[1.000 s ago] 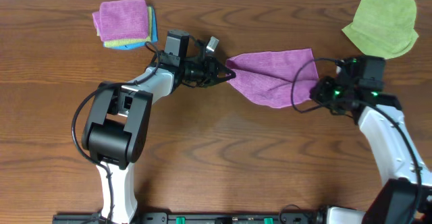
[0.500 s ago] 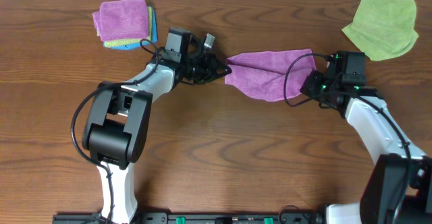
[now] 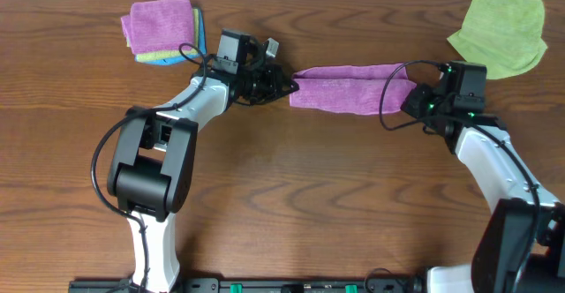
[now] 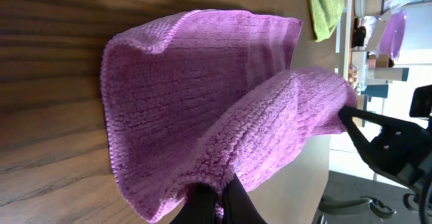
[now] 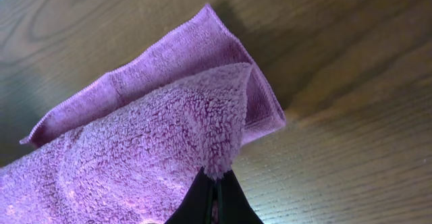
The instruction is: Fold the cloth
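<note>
We see the cloth (image 3: 349,90) drawn out into a narrow band that runs left to right across the far middle of the table (image 3: 309,205), doubled over on itself and held at both ends. At its left end the left gripper (image 3: 290,87) has its jaws clamped on the fabric. In the left wrist view the two dark fingers of the left gripper (image 4: 216,202) pinch a bunched edge of the cloth (image 4: 202,109), and from there one fuzzy layer rises in a fold over a flatter layer spread on the wood. At the right end the right gripper (image 3: 409,100) is likewise closed tight on the cloth. In the right wrist view the right gripper (image 5: 214,191) shows its jaws together on the tip of the upper layer of the cloth (image 5: 135,150), while the lower layer lies flat beneath it with a stitched edge and a corner pointing away from the camera. Both arms reach in from the near side of the table, the left one bent to the right and the right one bent to the left. At the far left a folded purple cloth (image 3: 160,24) sits on blue and yellow-green cloths (image 3: 168,58), well apart from the band. At the far right lies a green cloth (image 3: 499,33), also apart from it, and its edge shows in the left wrist view (image 4: 326,5).
</note>
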You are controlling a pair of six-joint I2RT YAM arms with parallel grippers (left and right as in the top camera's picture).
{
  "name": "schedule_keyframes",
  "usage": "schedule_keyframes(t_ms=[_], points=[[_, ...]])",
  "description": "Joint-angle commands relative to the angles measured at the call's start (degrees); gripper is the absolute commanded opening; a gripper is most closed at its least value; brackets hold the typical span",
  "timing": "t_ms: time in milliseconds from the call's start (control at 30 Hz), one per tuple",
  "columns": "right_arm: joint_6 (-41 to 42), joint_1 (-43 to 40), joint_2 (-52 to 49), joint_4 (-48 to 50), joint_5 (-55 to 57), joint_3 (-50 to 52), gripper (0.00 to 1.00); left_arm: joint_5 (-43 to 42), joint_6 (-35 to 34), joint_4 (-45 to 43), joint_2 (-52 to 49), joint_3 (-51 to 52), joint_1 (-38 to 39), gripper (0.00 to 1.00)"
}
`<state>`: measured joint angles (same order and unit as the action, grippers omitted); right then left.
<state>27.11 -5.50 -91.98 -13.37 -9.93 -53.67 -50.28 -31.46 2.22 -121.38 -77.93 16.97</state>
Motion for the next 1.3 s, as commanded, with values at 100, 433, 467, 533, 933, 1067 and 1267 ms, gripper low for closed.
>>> schedule_keyframes(t_ms=[100, 433, 467, 533, 933, 1067, 1267], points=[[1.60, -0.04, -2.99, 1.66, -0.70, -1.14, 0.02, 2.51, 1.49, 0.13, 0.74, -1.75, -0.07, 0.06], [1.53, 1.88, -10.54, 1.81, -2.32, -7.69, 0.02, 7.93, 0.98, 0.94, 0.74, -1.75, -0.09, 0.06], [1.53, 2.14, -11.34, 1.84, -2.32, -8.68, 0.02, 8.44, 1.01, 0.85, 0.74, -1.77, -0.07, 0.06], [1.55, 2.40, -12.74, 1.84, -2.34, -10.38, 0.01, 8.96, 1.01, 0.83, 0.74, -1.86, 0.11, 0.06], [1.57, 3.08, -19.02, 2.05, -3.80, -16.52, 0.02, 13.68, 1.75, 1.03, 0.74, -3.91, 0.31, 0.06], [1.55, 3.82, -21.05, 2.10, -4.02, -17.92, 0.02, 16.98, 2.16, 2.99, 0.74, -3.91, 0.31, 0.06], [1.53, 4.90, -22.84, 2.49, -3.56, -18.01, 0.01, 18.60, 4.09, 3.80, 0.74, -3.91, 0.31, 0.06]])
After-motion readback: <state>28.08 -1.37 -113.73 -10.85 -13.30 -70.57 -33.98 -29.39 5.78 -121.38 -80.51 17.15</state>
